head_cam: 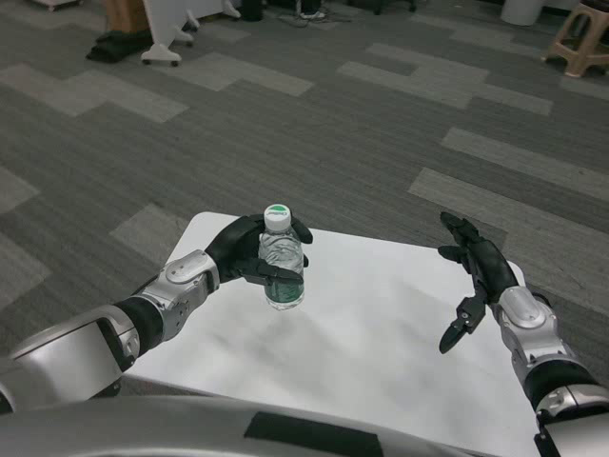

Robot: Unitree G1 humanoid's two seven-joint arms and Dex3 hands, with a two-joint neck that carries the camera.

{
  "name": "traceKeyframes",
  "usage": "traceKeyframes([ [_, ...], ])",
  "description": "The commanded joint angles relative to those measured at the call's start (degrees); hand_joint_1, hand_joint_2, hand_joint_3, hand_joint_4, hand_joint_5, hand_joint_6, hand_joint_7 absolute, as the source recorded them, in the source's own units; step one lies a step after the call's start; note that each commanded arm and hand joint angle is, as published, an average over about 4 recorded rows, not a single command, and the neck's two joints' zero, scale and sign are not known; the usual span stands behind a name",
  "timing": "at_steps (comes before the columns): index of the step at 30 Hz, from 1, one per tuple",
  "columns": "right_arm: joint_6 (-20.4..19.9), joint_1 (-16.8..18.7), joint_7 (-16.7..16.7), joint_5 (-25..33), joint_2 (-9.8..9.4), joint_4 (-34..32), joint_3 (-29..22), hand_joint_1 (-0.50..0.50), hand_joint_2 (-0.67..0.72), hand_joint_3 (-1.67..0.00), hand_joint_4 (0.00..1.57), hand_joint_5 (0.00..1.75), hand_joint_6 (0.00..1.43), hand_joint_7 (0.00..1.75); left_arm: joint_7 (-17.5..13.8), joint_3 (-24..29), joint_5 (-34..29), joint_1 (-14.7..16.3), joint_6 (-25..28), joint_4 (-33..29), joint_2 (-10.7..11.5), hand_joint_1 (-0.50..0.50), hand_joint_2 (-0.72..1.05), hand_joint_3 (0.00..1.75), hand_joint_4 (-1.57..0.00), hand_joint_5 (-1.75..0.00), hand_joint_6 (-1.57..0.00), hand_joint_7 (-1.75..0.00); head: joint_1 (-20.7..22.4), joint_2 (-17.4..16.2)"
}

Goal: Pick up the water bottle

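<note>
A small clear water bottle [283, 261] with a green-marked white cap and a green band near its base stands upright in my left hand [245, 253]. The black fingers wrap around its middle from the left. The bottle hangs a little above the white table [381, 324], with a faint shadow beneath it. My right hand [473, 274] hovers over the table's right side with its fingers spread, holding nothing.
The table is small, its far edge just behind the bottle and grey patterned carpet all around. A white wheeled base [164, 38] stands at the far left, and a stool [582, 40] at the far right.
</note>
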Motion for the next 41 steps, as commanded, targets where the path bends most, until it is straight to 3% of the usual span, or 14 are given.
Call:
traceKeyframes([
  [1, 0.3, 0.1, -0.2, 0.4, -0.89, -0.5, -1.1, -0.29, 0.6, -0.16, 0.0, 0.78, 0.0, 0.07, 2.3, -0.8, 0.4, -3.6, -0.2, 2.6, -1.2, 0.5, 0.78, 0.02, -1.53, -1.75, -1.28, -1.33, -3.6, 0.4],
  [7, 0.3, 0.7, -0.2, 0.4, -1.57, -1.2, -2.8, -0.29, 0.6, -0.16, 0.0, 0.78, 0.0, 0.07, 5.5, -1.4, 0.0, -6.0, -0.2, 6.7, -3.2, 0.5, 0.78, 0.04, -1.53, -1.75, -1.29, -1.33, -9.9, 0.2],
  [17, 0.3, 1.2, -0.5, 0.3, -2.32, -1.7, -4.2, -0.29, 0.6, -0.16, 0.0, 0.78, 0.0, 0.07, 7.0, -1.4, 0.2, -7.4, -0.2, 8.9, -4.1, 0.5, 0.78, 0.04, -1.53, -1.75, -1.31, -1.33, -14.1, -0.2],
  [21, 0.3, 1.4, -0.5, 0.3, -2.54, -1.9, -4.4, -0.25, 0.6, -0.16, 0.0, 0.78, 0.0, 0.07, 7.0, -1.4, 0.2, -7.6, -0.2, 9.0, -4.1, 0.5, 0.78, 0.07, -1.53, -1.75, -1.31, -1.33, -13.9, -0.2],
  [41, 0.3, 1.5, -0.6, 0.3, -2.69, -2.3, -4.8, -0.25, 0.6, -0.16, 0.0, 0.78, 0.0, 0.07, 7.0, -1.4, 0.4, -7.2, -0.4, 9.0, -4.1, 0.5, 0.78, 0.03, -1.57, -1.75, -1.31, -1.33, -12.3, 2.2],
])
